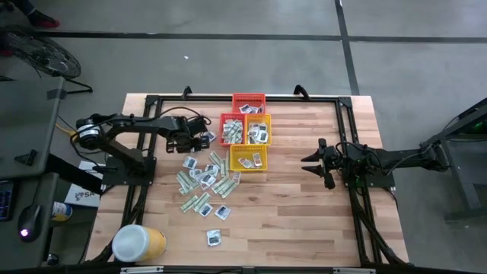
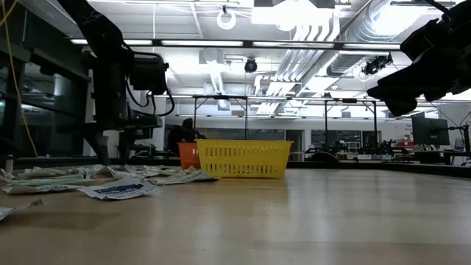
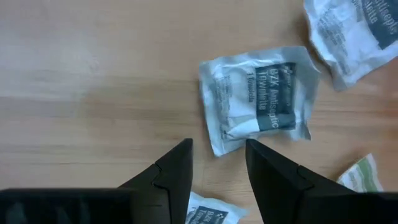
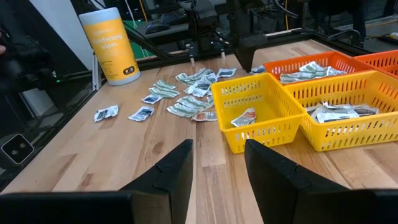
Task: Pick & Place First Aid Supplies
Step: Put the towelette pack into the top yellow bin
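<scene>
High view: the left gripper (image 1: 199, 138) hangs over the far left edge of the scattered first aid supplies (image 1: 204, 183), just left of the baskets. Its fingers (image 3: 174, 174) stand apart with nothing between them. In the left wrist view they bracket the corner of a white square packet (image 3: 256, 98) with dark blue print, lying flat on the table (image 1: 304, 221). The right gripper (image 1: 318, 164) waits well right of the baskets, also parted and empty, facing the near yellow basket (image 4: 261, 115).

Most packets still lie loose on the wood, between the baskets and the yellow tub (image 1: 138, 243) at the near left corner; two lie apart near the front edge. Some already sit in the red basket (image 1: 249, 103), the orange basket (image 1: 231, 129) and the two yellow ones.

The main risk I see is the pinch. The packet is thin and flat, so fingers coming down on its corner may slide over it or push it along the table instead of lifting it. Another packet (image 3: 208, 214) lies right beside the fingers, and one (image 3: 357, 31) overlaps nearby, so a grab could drag up two at once or knock neighbours out of reach.
</scene>
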Controlling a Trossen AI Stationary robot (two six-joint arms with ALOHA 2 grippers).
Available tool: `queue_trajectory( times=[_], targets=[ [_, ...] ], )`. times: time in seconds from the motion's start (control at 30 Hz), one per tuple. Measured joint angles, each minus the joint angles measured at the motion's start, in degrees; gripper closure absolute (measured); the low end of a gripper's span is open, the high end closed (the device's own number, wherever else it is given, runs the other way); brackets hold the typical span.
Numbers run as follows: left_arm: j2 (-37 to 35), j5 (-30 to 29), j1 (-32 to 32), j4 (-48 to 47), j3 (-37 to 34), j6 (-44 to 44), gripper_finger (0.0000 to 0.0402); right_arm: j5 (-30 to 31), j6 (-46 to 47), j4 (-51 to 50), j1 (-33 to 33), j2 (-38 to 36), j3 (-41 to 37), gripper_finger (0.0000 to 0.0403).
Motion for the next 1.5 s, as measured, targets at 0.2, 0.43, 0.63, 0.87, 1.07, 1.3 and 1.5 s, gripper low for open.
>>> queue_trajectory(
  times=[0.2,0.43,0.63,0.87,1.07,1.3,1.5],
  targets=[
    [-2.4,-0.7,0.0,2.4,0.3,-1.1,0.0257,0.0,0.0,0.0,0.0,0.0,0.0,0.0263],
    [-2.5,-1.9,1.0,2.4,-0.5,-2.4,0.0257,0.0,0.0,0.0,0.0,0.0,0.0,0.0263],
    [-2.5,-2.8,3.0,2.9,-1.1,-3.9,0.0257,0.0,0.0,0.0,0.0,0.0,0.0,0.0263],
    [-2.0,-3.5,3.3,5.2,-1.1,-3.9,0.0257,0.0,0.0,0.0,0.0,0.0,0.0,0.0263],
    [1.3,-3.6,3.5,5.7,-0.9,-3.9,0.0257,0.0,0.0,0.0,0.0,0.0,0.0,0.0263],
    [3.6,-4.8,3.3,5.5,-0.7,-2.2,0.0257,0.0,0.0,0.0,0.0,0.0,0.0,0.0263],
    [5.2,-6.4,2.4,4.7,-0.7,-1.0,0.0287,0.0,0.0,0.0,0.0,0.0,0.0,0.0263]
  ],
)
